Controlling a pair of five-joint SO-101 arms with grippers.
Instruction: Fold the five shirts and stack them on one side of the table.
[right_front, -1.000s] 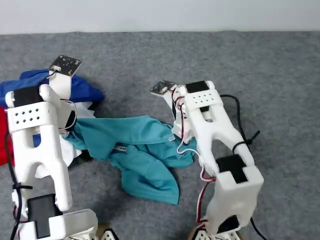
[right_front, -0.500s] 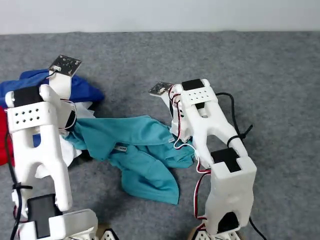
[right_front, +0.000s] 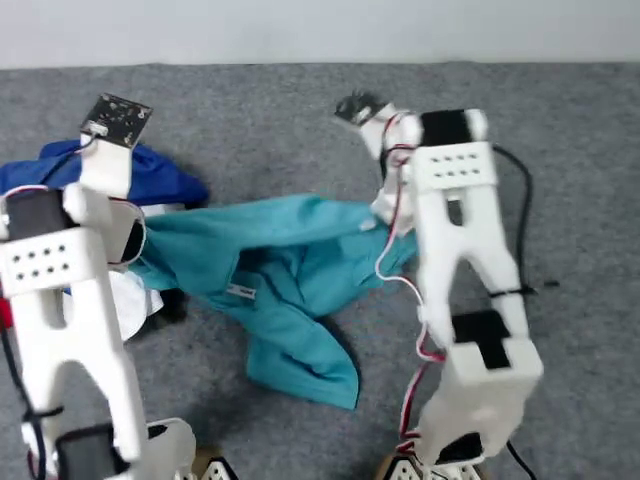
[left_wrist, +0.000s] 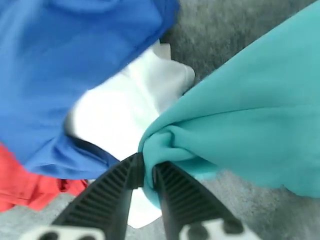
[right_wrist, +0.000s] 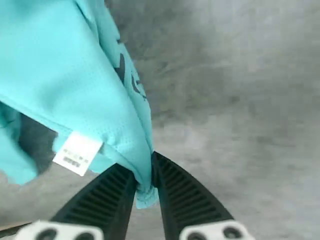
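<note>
Since the left gripper (left_wrist: 145, 172) and right gripper (right_wrist: 144, 185) are each clamped on an edge of the teal shirt (right_front: 270, 265), it is held stretched between them, presumably for flattening; its tail rests on the table (right_front: 560, 150).

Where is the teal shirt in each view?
High view: teal shirt spread across the middle of the grey table, one part trailing toward the near edge.
Left wrist view: teal shirt bunched and pinched in the left claw, beside the blue shirt.
Right wrist view: teal shirt pinched by its edge in the right claw.
Shared landmark: the grey table.
</note>
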